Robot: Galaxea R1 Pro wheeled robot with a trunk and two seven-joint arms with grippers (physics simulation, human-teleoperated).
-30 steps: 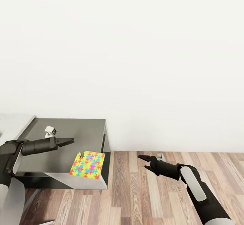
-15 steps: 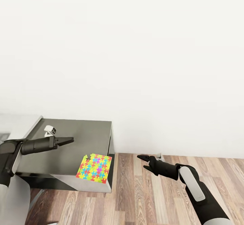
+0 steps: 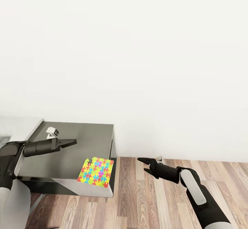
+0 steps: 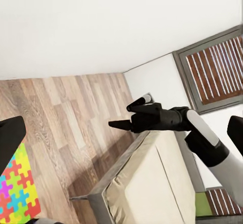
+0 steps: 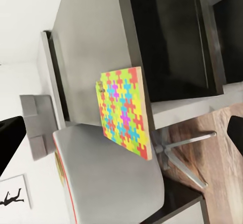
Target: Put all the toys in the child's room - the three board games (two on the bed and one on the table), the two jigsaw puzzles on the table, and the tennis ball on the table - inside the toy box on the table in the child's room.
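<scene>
We face a bare white wall with one jigsaw puzzle [image 3: 95, 172] lying flat at the near corner of the table [image 3: 82, 137], its edge reaching the rim, within reach of a pickup. Our left gripper [image 3: 69, 142] hovers above the tabletop behind the puzzle, jaws wide open on nothing, while our right gripper [image 3: 145, 163] hangs over the wood floor [image 3: 151, 201] well clear of the table, jaws slightly parted and empty. By our reading, both arms are held forward in readiness.
</scene>
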